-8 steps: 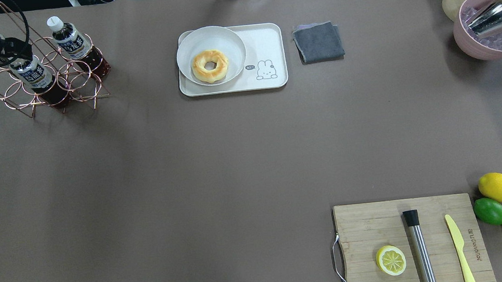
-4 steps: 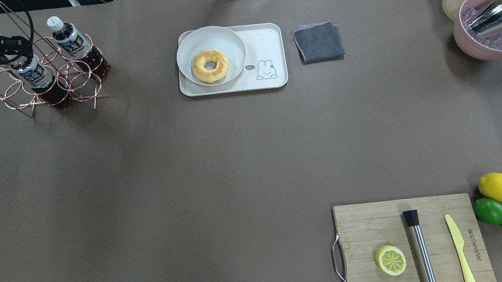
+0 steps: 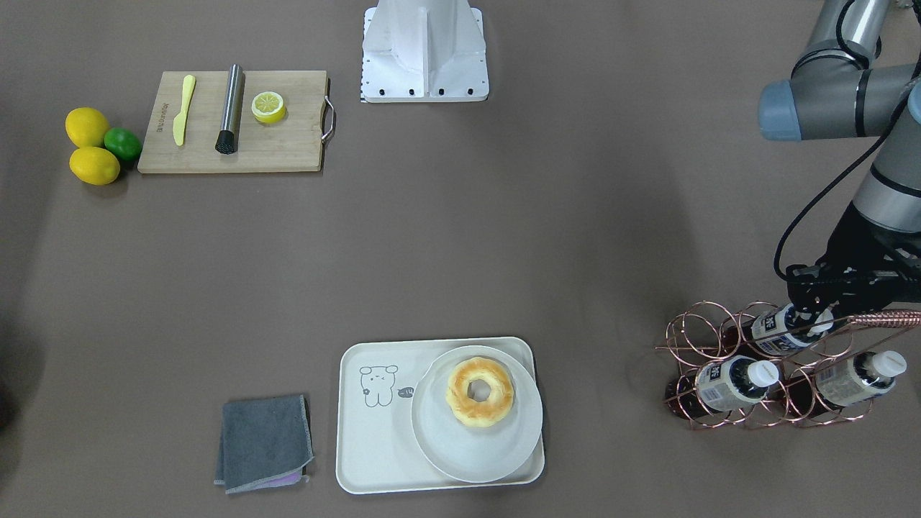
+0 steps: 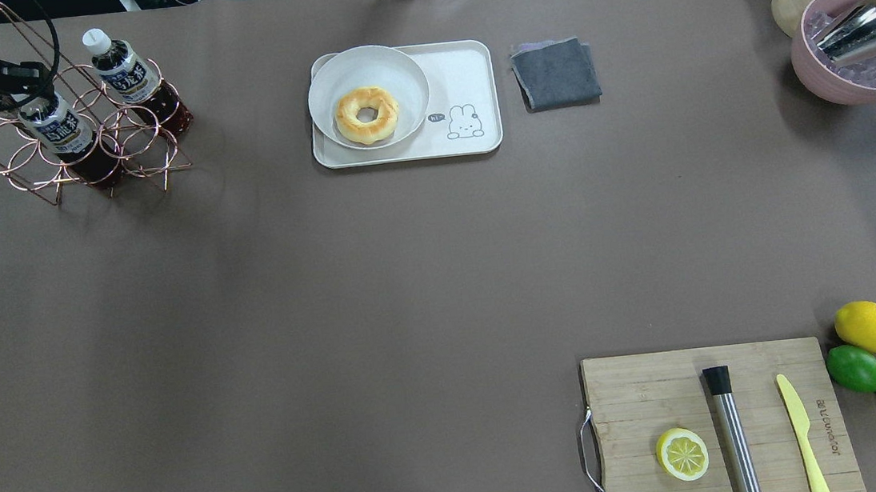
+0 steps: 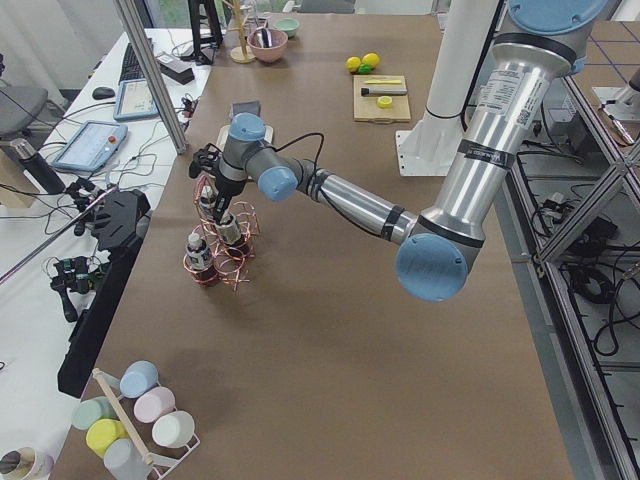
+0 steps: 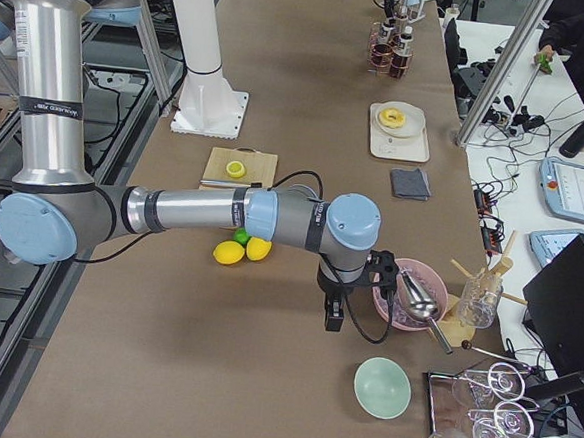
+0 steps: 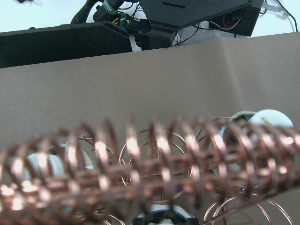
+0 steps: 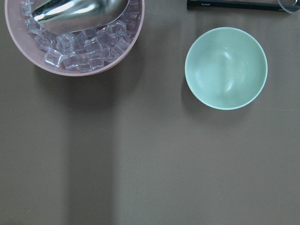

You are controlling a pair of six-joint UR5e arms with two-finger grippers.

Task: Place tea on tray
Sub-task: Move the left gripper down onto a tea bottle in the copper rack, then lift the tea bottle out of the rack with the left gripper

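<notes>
The tray rests on the counter, well apart from the wire rack. The tea lies in the rack's far row, its cap under the left end effector. Whether that end effector grips the cap cannot be determined.

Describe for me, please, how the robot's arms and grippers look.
Both arms are silver-grey metal tubes with pale blue joint caps and small printed label bands. The left arm carries a thin black cable looping to its black left gripper. The right arm ends in a black right gripper, also cabled in black.
</notes>
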